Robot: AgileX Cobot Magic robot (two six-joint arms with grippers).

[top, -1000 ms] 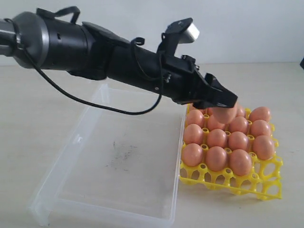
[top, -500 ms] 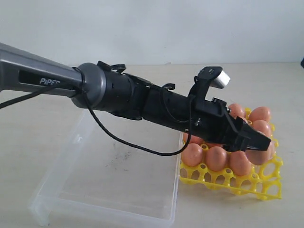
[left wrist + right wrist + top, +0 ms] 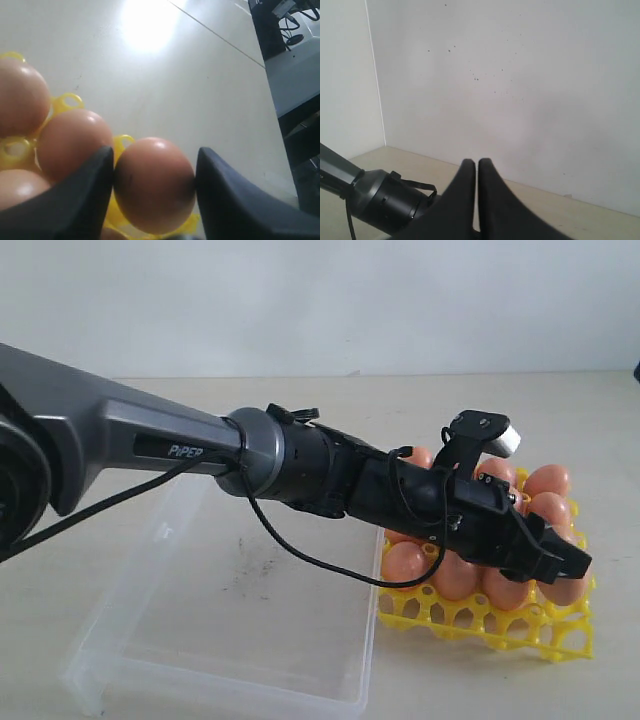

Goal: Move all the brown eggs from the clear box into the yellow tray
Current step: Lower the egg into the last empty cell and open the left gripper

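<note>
My left gripper (image 3: 566, 576) reaches across the clear box (image 3: 250, 585) and is shut on one brown egg (image 3: 570, 591), low over the front right corner of the yellow tray (image 3: 530, 632). The left wrist view shows that egg (image 3: 154, 185) pinched between both dark fingers of the left gripper (image 3: 155, 150), with tray loops (image 3: 67, 102) under it. Several brown eggs (image 3: 405, 562) fill the tray's rear rows; the arm hides some of them. No eggs show inside the clear box. My right gripper (image 3: 477, 162) is shut on nothing, faces a wall, and is outside the exterior view.
The box and tray stand side by side on a beige tabletop (image 3: 100, 430), with a white wall behind. The left arm's long dark body (image 3: 300, 465) spans the box's far side. Dark equipment (image 3: 292, 65) stands beyond the table in the left wrist view.
My left arm has swung forward and down with the egg, from over the tray's back rows to its front right corner. The right gripper has not moved.
</note>
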